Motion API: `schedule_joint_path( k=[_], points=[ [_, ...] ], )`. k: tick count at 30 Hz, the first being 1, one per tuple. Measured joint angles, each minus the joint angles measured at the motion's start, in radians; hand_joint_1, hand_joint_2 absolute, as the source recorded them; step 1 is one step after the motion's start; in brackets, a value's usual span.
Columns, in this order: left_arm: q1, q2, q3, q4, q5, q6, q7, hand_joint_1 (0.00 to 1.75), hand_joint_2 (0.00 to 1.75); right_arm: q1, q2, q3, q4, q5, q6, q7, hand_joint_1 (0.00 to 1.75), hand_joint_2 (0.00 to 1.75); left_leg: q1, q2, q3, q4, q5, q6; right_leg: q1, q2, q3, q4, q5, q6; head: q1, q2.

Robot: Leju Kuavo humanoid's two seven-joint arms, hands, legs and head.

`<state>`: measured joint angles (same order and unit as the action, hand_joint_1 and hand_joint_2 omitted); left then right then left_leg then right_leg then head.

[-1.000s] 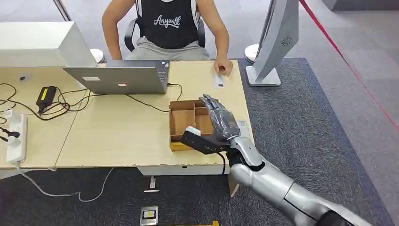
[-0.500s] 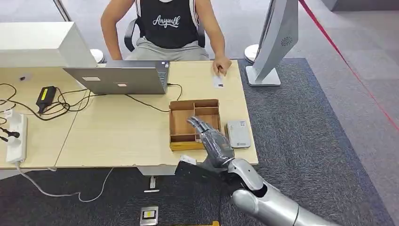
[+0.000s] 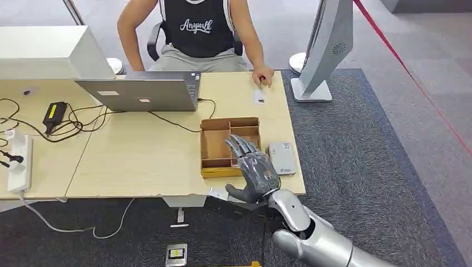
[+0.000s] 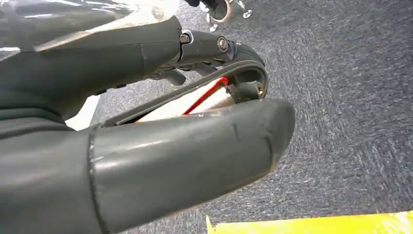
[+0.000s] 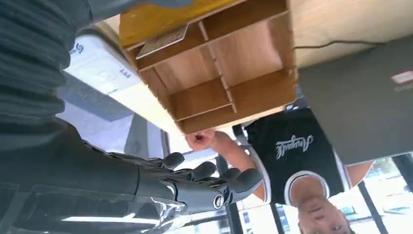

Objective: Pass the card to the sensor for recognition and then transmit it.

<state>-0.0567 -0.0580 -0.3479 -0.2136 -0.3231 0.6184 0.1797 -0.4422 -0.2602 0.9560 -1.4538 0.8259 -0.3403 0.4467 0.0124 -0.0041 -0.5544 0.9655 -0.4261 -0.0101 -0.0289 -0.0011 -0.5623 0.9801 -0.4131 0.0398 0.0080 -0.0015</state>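
A thin tan card (image 5: 163,41) lies tilted in the near compartment of the wooden divided tray (image 3: 214,146) (image 5: 234,53). The white card reader (image 3: 282,158) (image 5: 97,66) lies flat just to the right of the tray. My right hand (image 3: 253,169) (image 5: 195,183) hovers over the tray's near right corner at the table's front edge, fingers spread and holding nothing. My left hand (image 4: 185,136) hangs over the carpet and holds nothing. A second small white card (image 3: 258,96) lies at the far side, by the person's hand (image 3: 263,75).
A person sits across the table behind a grey laptop (image 3: 142,92). Cables, a black charger (image 3: 54,114) and a power strip (image 3: 18,161) lie on the left. A grey stand (image 3: 323,50) rises on the carpet at the right.
My right hand has drawn back from above the tray to the table's near edge, with its fingers spread wider. The card reader, hidden a second ago, now shows.
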Motion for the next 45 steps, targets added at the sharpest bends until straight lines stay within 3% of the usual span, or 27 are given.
schedule_joint_path(
  k=[11,21,30,37,45],
  points=[
    [0.000,0.000,-0.026,-0.007,0.003,0.001,0.001,0.00,0.00,-0.001,0.001,-0.008,0.039,0.012,-0.005,0.008,0.00,1.75,0.000,0.000,0.000,0.000,0.000,0.000,0.000,0.000,0.000,0.000,0.000,0.000,0.000,0.000],
    [0.000,0.000,-0.056,-0.008,0.027,0.001,0.010,0.00,0.00,-0.028,0.029,-0.010,0.139,0.117,0.000,0.072,0.00,1.75,0.000,0.000,0.000,0.000,0.000,0.000,0.000,0.000,0.000,0.000,0.000,0.000,0.000,0.000],
    [0.000,0.001,-0.061,-0.008,0.034,0.002,0.010,0.00,0.00,-0.030,0.037,-0.010,0.164,0.118,0.002,0.072,0.00,1.75,0.000,0.000,0.000,0.000,0.000,0.000,0.000,0.000,0.000,0.000,0.000,0.000,0.000,0.000],
    [-0.001,0.007,-0.103,-0.008,0.056,0.003,0.019,0.00,0.00,-0.050,0.084,-0.002,0.307,0.183,0.020,0.107,0.00,1.75,0.000,0.000,0.000,0.000,0.000,0.000,0.000,0.000,0.000,0.000,0.000,0.000,0.000,0.000],
    [-0.001,0.007,-0.114,-0.010,0.061,0.003,0.030,0.00,0.00,-0.051,0.097,-0.005,0.353,0.199,0.027,0.112,0.00,1.75,0.000,0.000,0.000,0.000,0.000,0.000,0.000,0.000,0.000,0.000,0.000,0.000,0.000,0.000]
  ],
)
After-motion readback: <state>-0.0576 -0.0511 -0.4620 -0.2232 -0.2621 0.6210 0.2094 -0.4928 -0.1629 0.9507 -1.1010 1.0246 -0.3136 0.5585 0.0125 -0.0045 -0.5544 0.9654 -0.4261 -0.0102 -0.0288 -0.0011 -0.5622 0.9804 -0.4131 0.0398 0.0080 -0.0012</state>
